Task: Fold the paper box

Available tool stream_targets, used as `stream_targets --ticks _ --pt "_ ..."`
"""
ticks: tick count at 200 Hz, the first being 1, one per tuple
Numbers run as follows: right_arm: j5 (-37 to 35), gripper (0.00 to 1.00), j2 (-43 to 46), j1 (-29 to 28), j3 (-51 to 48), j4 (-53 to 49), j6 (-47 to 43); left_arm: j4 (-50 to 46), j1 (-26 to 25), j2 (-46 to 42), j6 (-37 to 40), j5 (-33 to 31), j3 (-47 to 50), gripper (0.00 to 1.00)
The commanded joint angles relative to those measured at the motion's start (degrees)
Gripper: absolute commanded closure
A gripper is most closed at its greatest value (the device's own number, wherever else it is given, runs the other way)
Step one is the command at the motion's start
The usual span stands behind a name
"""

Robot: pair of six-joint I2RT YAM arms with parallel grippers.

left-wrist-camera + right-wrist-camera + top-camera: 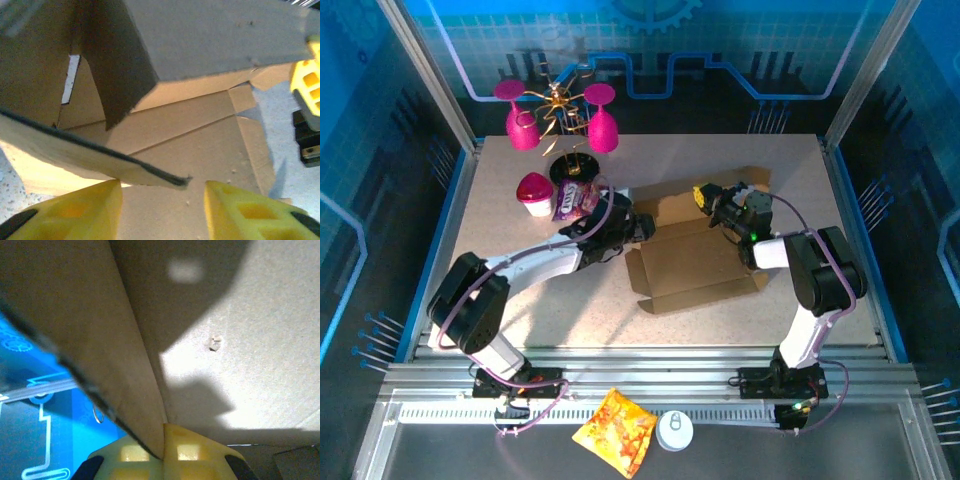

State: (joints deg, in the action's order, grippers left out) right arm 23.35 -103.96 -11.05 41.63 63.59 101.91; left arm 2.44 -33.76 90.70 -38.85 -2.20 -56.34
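The paper box [695, 265] lies part-folded in the middle of the table [533, 326], its base flat and its far flaps raised. The right gripper [712, 203] sits at the middle of the far side, its fingers [187, 452] pressed together on a raised flap (the cardboard edge runs down between them). The left gripper [638, 228] is at the box's left edge, jaws spread, with a flap edge just above them. A purple packet [575, 200] lies beyond the left gripper.

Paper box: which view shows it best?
Top external: the whole paper box shows, flaps and all. Left wrist gives close-up panels and a raised flap; right wrist, a flap edge in the right pincer.
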Motion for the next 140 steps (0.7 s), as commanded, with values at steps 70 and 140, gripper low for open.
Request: stream_targets --ticks 70,140 --pt "2.9 1.0 -4.7 1.8 -0.1 6.8 -0.3 -8.1 7.8 -18.9 8.5 18.8 4.2 0.48" --pt "3.9 1.0 -5.6 2.0 1.1 6.1 -0.6 -13.3 21.6 -12.7 25.1 16.5 3.5 0.8"
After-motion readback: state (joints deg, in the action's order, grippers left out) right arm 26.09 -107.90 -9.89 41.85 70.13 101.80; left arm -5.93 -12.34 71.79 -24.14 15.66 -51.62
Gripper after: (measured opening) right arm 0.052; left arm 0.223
